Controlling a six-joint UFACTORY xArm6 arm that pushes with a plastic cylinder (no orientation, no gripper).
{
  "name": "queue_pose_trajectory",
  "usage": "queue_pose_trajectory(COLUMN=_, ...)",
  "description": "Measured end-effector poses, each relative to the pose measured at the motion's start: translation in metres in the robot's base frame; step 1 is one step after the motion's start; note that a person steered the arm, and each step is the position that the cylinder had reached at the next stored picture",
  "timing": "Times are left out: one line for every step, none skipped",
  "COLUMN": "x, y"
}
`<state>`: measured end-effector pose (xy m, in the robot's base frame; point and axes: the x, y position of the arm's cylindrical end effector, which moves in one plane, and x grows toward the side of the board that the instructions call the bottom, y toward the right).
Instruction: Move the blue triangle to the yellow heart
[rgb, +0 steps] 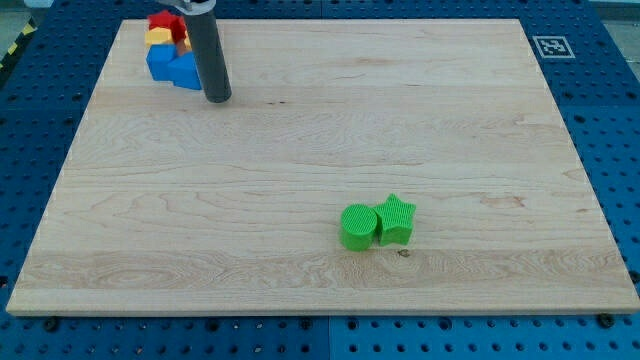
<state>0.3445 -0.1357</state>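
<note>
Tip (218, 97) sitting just right of blue triangle (173, 68), which is touching yellow heart (157, 37). No fingers here. Task looking near done; backing off next.

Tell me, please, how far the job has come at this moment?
Looks nearly done: the blue block already touches the yellow block in the board's top-left corner, beside a red block. In hand: my tip stands at the blue block's right edge. Left: probably only backing away.
</note>
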Motion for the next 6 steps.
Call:
queue_pose_trajectory(x=-0.012, y=0.000)
queue_pose_trajectory(x=-0.016, y=0.000)
queue_pose_trajectory(x=-0.003, y=0.007)
queue_pose_trajectory(x=0.016, y=-0.002)
queue_pose_trajectory(x=0.018, y=-0.031)
queue_pose_trajectory(x=-0.005, y=-0.044)
